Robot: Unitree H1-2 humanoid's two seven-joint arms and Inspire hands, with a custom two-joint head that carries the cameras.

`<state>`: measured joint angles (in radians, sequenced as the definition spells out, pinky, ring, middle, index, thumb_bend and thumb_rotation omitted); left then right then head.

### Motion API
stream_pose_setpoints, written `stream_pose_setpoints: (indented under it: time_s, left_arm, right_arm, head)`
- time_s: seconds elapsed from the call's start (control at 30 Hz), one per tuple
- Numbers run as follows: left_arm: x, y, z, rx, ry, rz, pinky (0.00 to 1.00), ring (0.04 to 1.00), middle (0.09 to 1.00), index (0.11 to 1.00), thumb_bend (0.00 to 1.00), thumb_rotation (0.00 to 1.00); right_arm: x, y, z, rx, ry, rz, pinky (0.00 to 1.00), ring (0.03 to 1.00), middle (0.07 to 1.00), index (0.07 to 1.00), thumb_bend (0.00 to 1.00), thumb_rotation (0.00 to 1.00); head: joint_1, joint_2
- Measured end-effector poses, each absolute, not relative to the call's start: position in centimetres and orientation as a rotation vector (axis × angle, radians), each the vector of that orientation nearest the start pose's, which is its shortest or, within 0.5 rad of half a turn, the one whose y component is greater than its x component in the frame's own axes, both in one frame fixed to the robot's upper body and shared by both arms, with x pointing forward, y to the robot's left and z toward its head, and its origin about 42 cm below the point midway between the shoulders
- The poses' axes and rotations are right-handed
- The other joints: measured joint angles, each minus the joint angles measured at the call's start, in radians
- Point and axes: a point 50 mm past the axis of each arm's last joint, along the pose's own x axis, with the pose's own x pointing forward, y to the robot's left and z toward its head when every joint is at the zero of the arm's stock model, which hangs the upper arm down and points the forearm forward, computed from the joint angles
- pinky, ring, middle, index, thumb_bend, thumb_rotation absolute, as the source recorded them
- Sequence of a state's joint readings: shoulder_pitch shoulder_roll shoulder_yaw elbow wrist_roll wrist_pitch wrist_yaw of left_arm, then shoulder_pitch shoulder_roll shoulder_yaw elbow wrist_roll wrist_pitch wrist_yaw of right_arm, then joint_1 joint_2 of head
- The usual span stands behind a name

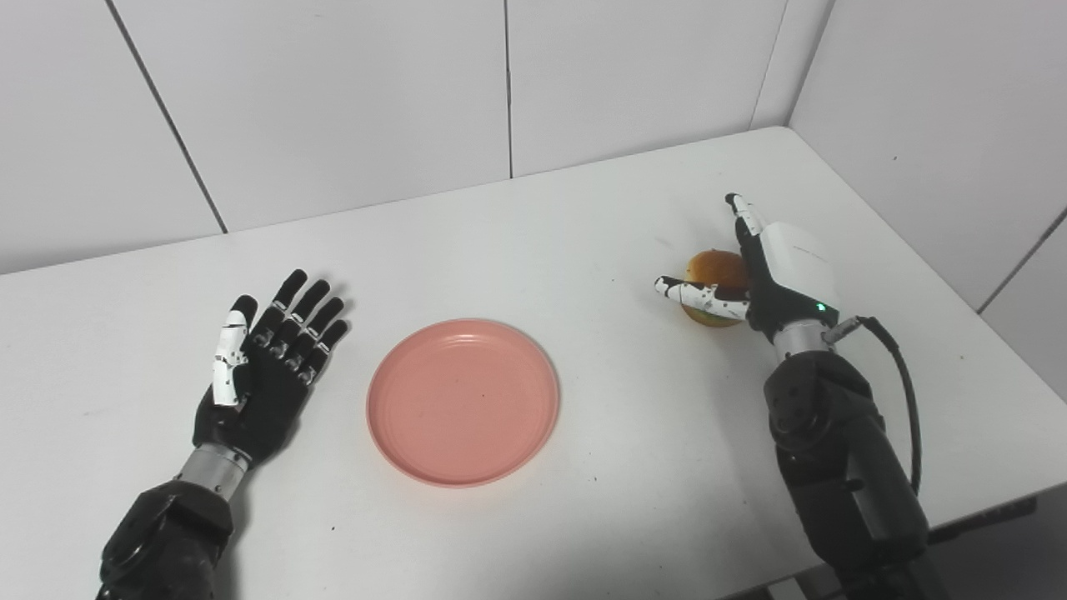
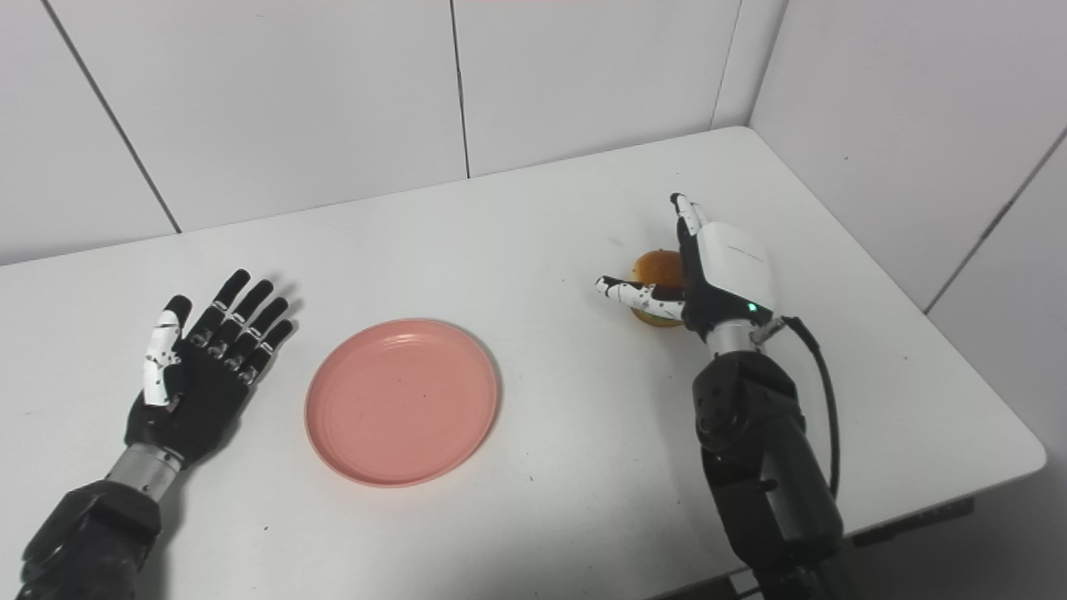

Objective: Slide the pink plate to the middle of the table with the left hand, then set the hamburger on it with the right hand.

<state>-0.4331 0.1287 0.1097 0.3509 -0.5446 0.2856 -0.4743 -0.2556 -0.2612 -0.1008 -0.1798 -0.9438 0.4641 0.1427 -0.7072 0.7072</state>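
Two hands rest over a white table (image 1: 583, 225) set into a corner of pale panelled walls.

From the left eye view, the left hand (image 1: 258, 367) lies palm up on the near left part of the table, fingers spread wide and holding nothing. Just beside it, apart from the fingertips, sits the pink plate (image 1: 463, 402), bare and flat, roughly in the middle of the table. Over on the right, the right hand (image 1: 771, 279) stands on edge next to the hamburger (image 1: 713, 275), which sits on the table well apart from the plate. The thumb reaches across the near side of the bun and the fingers point up past its far side; they are parted around it, but I cannot tell whether they touch it. A black cable (image 1: 904, 392) loops from the wrist down along the forearm.

From the right eye view, the table's near right corner and edge come into sight, which the other view cuts off. Here the hand's white back covers more of the hamburger, so only a slice of brown bun shows to its left. The gap between plate and left hand reads a little narrower.
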Motion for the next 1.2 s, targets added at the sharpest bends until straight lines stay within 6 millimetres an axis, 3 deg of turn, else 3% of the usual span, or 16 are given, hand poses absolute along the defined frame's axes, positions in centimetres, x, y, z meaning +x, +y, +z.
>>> stream_pose_setpoints:
  time_s: [1.0,1.1,1.2]
  left_arm:
    - [41.3,22.8,14.7,-0.475,0.082,-0.514,1.00,0.960,0.965,0.961,0.42,1.00]
    - [41.2,22.8,14.7,-0.474,0.082,-0.514,1.00,0.960,0.965,0.962,0.42,1.00]
    - [41.1,22.8,14.7,-0.474,0.082,-0.513,1.00,0.958,0.963,0.960,0.42,1.00]
  right_arm:
    - [35.4,-32.0,20.7,-1.098,0.170,-0.335,0.70,0.847,0.889,0.901,0.99,0.57]
    - [35.5,-32.2,20.6,-1.093,0.178,-0.343,0.66,0.826,0.881,0.889,0.97,0.55]
    - [35.6,-32.3,20.8,-1.058,0.176,-0.364,0.65,0.802,0.869,0.863,0.93,0.46]
  head:
    - [0.005,0.015]
    - [0.005,0.015]
    - [0.006,0.017]
